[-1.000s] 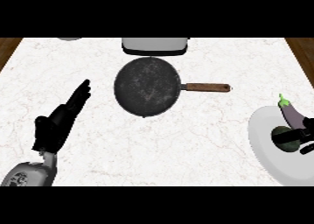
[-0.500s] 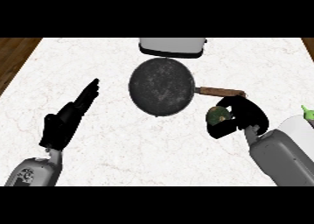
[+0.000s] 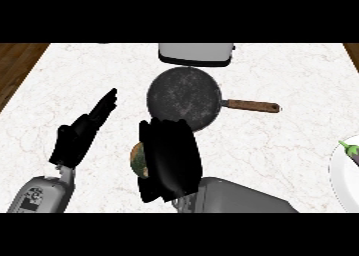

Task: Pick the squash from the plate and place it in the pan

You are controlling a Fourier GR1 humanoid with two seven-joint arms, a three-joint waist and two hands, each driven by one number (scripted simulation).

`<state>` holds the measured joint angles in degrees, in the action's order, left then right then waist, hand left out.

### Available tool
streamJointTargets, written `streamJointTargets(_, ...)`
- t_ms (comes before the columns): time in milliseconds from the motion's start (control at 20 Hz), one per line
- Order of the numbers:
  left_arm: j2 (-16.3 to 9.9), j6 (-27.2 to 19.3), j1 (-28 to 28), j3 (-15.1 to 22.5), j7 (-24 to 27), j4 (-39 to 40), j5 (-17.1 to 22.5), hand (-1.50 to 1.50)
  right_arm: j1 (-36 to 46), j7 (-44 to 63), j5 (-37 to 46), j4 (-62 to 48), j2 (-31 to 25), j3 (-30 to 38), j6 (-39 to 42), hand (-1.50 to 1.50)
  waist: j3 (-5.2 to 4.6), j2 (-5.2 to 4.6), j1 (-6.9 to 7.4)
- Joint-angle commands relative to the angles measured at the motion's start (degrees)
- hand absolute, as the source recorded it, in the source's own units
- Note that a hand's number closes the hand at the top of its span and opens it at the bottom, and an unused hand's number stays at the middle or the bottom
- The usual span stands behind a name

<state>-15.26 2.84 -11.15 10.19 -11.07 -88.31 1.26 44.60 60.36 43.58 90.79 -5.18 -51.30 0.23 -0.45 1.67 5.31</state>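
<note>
Right robot hand (image 3: 169,160), grasping the round squash (image 3: 139,159), has swung left beside the dark pan (image 3: 183,97); left robot hand (image 3: 84,131) stays released.

The right hand (image 3: 169,160) curls round the squash (image 3: 138,159), of which only a green-tan edge shows, just short of the dark pan (image 3: 183,97) with its wooden handle. The left hand (image 3: 82,132) rests open. An eggplant (image 3: 357,157) lies on the white plate (image 3: 344,182).
</note>
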Motion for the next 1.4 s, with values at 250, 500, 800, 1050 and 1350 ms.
streamJointTargets(250, -0.29, 0.12, 0.57, -0.97, 0.43, 0.22, 0.13, 0.0, 5.65, 17.57, 11.69, -1.42, 5.07, -10.08, -13.26, 1.5, 0.32, -1.21, -1.5)
streamJointTargets(500, -0.67, -0.04, -0.82, -1.81, -0.06, -0.42, 0.08, 0.0, 3.28, 14.87, 14.04, -4.72, 5.12, -7.0, -22.45, 1.5, 0.42, -1.91, -1.41)
streamJointTargets(800, -0.03, -0.61, -2.32, -2.08, -1.12, -0.83, -0.24, 0.0, 2.95, 10.7, 14.18, -15.22, 5.14, -6.06, -29.58, 1.5, 0.43, -2.23, -1.98)
streamJointTargets(1050, 0.78, -0.57, -0.79, -2.14, 1.15, 1.39, -0.58, 0.0, 5.78, 7.38, 15.97, -24.42, 5.14, -1.37, -33.47, 1.5, 0.41, -2.27, -2.77)
streamJointTargets(1350, 1.0, -0.41, 1.27, -1.55, 2.62, 0.18, -1.74, 0.0, 9.49, -0.72, 11.83, -36.88, 5.15, 3.29, -40.86, 1.5, 0.44, -2.23, -2.58)
